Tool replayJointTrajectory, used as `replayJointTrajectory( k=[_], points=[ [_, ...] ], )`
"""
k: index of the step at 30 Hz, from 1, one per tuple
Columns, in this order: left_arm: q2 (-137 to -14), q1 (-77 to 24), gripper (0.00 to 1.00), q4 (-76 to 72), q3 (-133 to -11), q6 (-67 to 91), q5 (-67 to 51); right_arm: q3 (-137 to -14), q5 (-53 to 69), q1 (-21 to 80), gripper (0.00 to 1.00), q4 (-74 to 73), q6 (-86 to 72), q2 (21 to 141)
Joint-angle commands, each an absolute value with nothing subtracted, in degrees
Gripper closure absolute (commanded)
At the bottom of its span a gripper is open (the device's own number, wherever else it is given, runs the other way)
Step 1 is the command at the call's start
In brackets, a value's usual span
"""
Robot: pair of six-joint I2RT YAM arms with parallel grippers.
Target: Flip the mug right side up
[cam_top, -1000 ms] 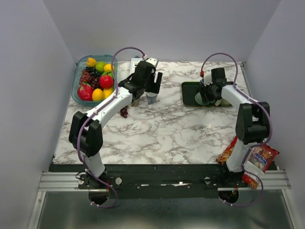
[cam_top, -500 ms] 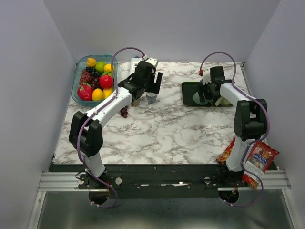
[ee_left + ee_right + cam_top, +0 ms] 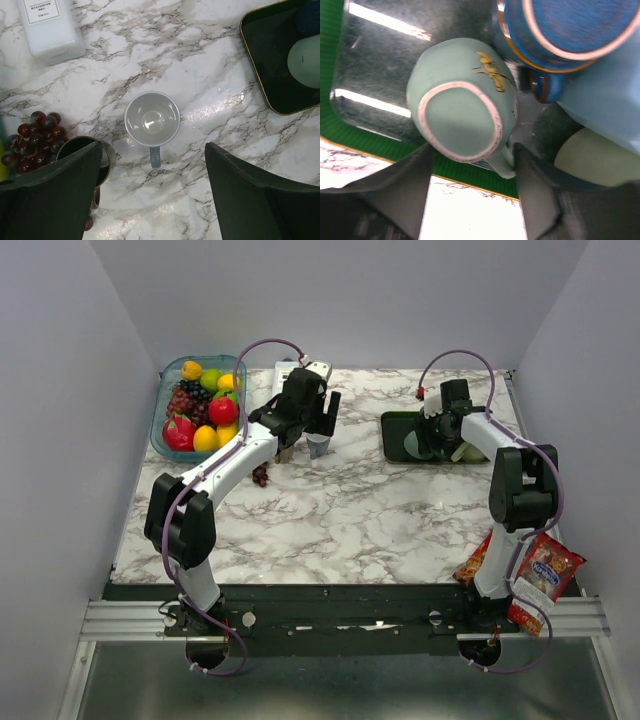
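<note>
A mint-green mug (image 3: pixel 460 107) stands base-up on the green tray (image 3: pixel 365 132), its handle toward the right finger. My right gripper (image 3: pixel 472 150) has its fingers (image 3: pixel 405 190) partly open on either side of the mug's lower body. In the top view the right gripper (image 3: pixel 437 438) is over the tray (image 3: pixel 392 435), with the mug (image 3: pixel 412 447) partly hidden. A blue mug (image 3: pixel 570 25) with a gold rim sits base-up beside it. My left gripper (image 3: pixel 153 150) is open above an upright grey mug (image 3: pixel 152 119) on the marble.
A dark gold-rimmed cup (image 3: pixel 82 155), loose grapes (image 3: pixel 32 135) and a white bottle (image 3: pixel 50 25) lie near the grey mug. A fruit container (image 3: pixel 165 405) is at the far left. Snack packets (image 3: pixel 545 575) lie by the right arm's base. A pale green object (image 3: pixel 590 155) shares the tray.
My right gripper has barely moved at the mint-green mug. The left arm has not moved.
</note>
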State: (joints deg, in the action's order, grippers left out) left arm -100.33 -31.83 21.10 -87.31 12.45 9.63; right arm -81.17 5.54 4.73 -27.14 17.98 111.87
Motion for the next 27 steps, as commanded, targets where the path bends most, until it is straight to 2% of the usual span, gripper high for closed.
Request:
replayJointTrajectory(
  k=[1, 9, 13, 15, 19, 27],
  points=[
    [-99.8, -31.5, 0.09, 21.3, -87.5, 12.5, 11.3, -82.6, 6.3, 4.3, 0.4, -27.5, 17.8, 112.4],
    [-99.3, -31.5, 0.09, 21.1, -86.7, 13.0, 11.3, -83.9, 7.1, 4.3, 0.57, -27.5, 16.2, 113.0],
    [-99.1, -31.5, 0.08, 21.2, -86.2, 13.3, 11.4, -84.2, 7.0, 4.3, 0.74, -27.6, 15.9, 113.0],
    [-99.1, -31.5, 0.09, 21.1, -86.2, 13.3, 11.3, -84.4, 6.3, 4.3, 0.78, -27.7, 15.8, 113.1],
    [-99.1, -31.5, 0.09, 21.1, -86.5, 13.4, 11.2, -85.3, 5.3, 4.4, 0.99, -27.9, 14.9, 113.8],
    [-98.8, -31.5, 0.08, 21.2, -86.7, 13.9, 10.2, -87.6, 7.7, 4.3, 0.99, -29.8, 11.6, 113.8]
  ],
)
